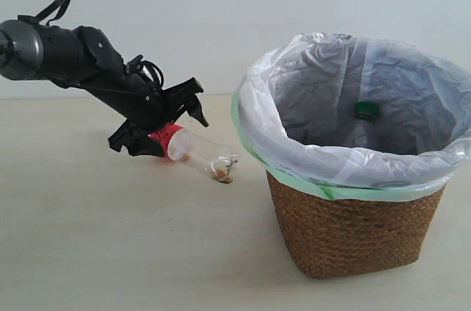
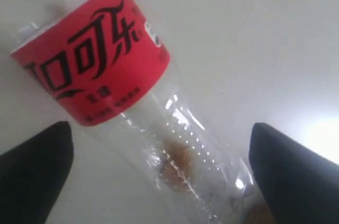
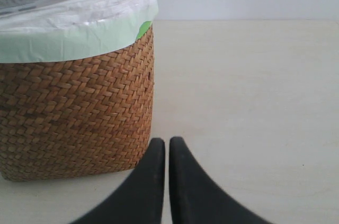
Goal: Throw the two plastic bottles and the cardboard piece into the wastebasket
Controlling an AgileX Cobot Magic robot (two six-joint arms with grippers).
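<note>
Exterior view: a grasp of the red-label bottle (image 1: pixel 200 156) is being set up by the left gripper (image 1: pixel 168 134), left of the wastebasket (image 1: pixel 353 230).
The bottle is seen lying tilted on the table (image 1: pixel 96 252), near the basket's left side but apart from it. Its label end sits between the left gripper's spread fingers (image 2: pixel 34 173); no pinch is shown, and contact cannot be told. The green-capped bottle (image 1: pixel 366 111) is found inside the lined basket, so that part is judged done. The cardboard piece is not seen in any view. The right gripper (image 3: pixel 167 147) is held pressed together and empty, near the basket's woven wall. Next, the fingers are to be closed on the labelled part, and the bottle raised above the rim, carried rightward and released. Care is called for so that the smooth round body is not squeezed out.
</note>
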